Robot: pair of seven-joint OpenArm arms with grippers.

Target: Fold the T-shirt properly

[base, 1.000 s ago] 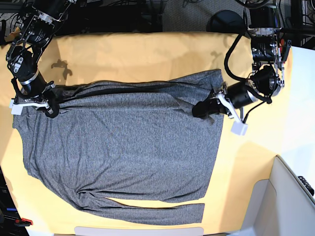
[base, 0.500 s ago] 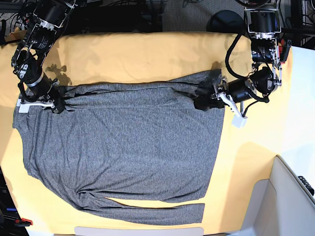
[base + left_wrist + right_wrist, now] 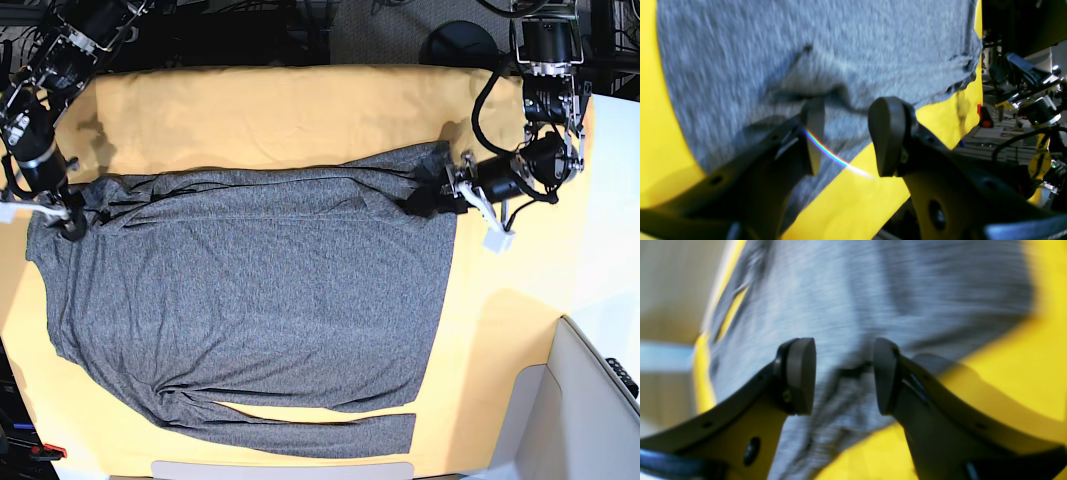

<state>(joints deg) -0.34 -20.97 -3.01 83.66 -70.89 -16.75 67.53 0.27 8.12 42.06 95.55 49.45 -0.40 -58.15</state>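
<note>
While the T-shirt [image 3: 250,290] lies flat, your left gripper [image 3: 845,133] and right gripper [image 3: 843,373] gape apart, gripping nothing.

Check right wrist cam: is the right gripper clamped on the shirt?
No. The right gripper stands open, with the T-shirt lying flat below the gap between its jaws.

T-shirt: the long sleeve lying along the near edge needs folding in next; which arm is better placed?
Probably the left. The sleeve ends on the left gripper side, with that cuff nearest it. Both grippers are open and empty at the far edge of the T-shirt; the right gripper sits farther from the cuff.
</note>
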